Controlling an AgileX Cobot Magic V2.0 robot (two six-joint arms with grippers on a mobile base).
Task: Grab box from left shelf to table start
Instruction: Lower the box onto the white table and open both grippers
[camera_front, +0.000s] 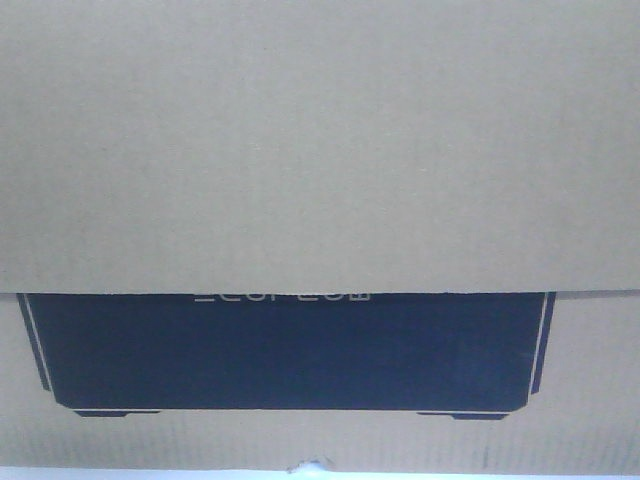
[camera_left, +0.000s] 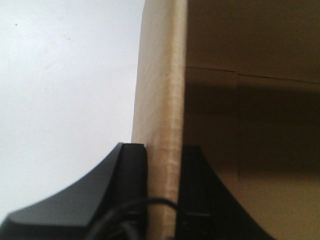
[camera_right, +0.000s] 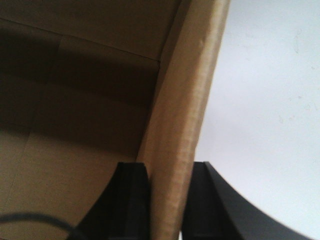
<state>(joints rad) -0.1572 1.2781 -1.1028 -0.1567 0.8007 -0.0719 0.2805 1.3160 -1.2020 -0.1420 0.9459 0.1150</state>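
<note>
The box (camera_front: 320, 140) fills the front view, a brown cardboard flap above its black printed panel (camera_front: 285, 350) with pale lettering. In the left wrist view my left gripper (camera_left: 164, 150) is shut on the box's upright left wall (camera_left: 160, 100), one black finger outside, one inside. In the right wrist view my right gripper (camera_right: 167, 170) is shut on the box's right wall (camera_right: 185, 100) the same way. The box's brown inside (camera_right: 75, 100) shows between the walls. The left shelf is out of view.
A plain white surface (camera_left: 65, 90) lies outside the box on the left, and a white surface (camera_right: 270, 100) likewise on the right. A thin pale strip (camera_front: 320, 474) runs under the box's lower edge in the front view.
</note>
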